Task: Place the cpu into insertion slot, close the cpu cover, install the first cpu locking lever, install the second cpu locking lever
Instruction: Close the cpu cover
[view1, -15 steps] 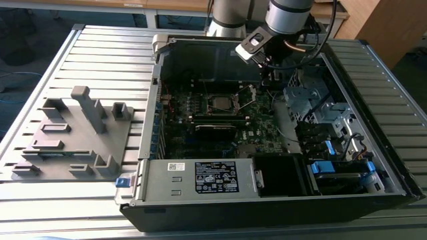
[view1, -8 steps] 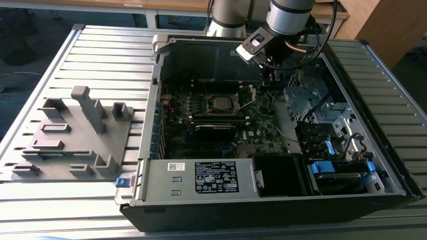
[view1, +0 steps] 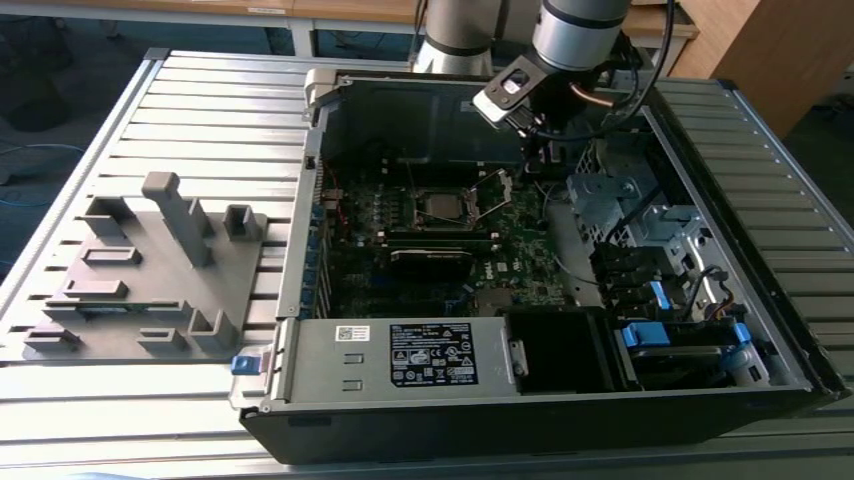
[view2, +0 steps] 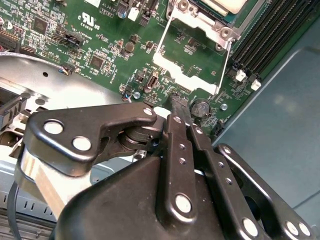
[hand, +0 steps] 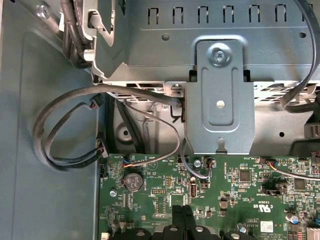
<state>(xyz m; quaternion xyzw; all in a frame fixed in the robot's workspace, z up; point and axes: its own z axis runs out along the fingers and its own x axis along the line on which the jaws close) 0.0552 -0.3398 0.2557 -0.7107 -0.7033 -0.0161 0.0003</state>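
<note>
The cpu (view1: 446, 206) lies flat in the insertion slot (view1: 469, 217) near the middle of the green board, its pale top also at one edge of the second wrist view (view2: 225, 4). The cpu cover (view2: 186, 76) is swung open and stands up from the slot on the exterior view's right (view1: 495, 188); green board shows through its cut-out. My gripper (view2: 179, 103) is shut with nothing between its fingers. Its tips hover just beyond the cover's free edge, next to a round coin cell (view2: 201, 107). In the exterior view the gripper (view1: 538, 150) hangs over the board's far right part.
The open computer case (view1: 287, 300) lies on a slatted table. A grey moulded fixture (view1: 147, 270) stands at the exterior view's left. A metal drive cage (view1: 627, 210) and looped black cables (hand: 65, 125) crowd the gripper's side. Long memory slots (view2: 270, 35) run beside the socket.
</note>
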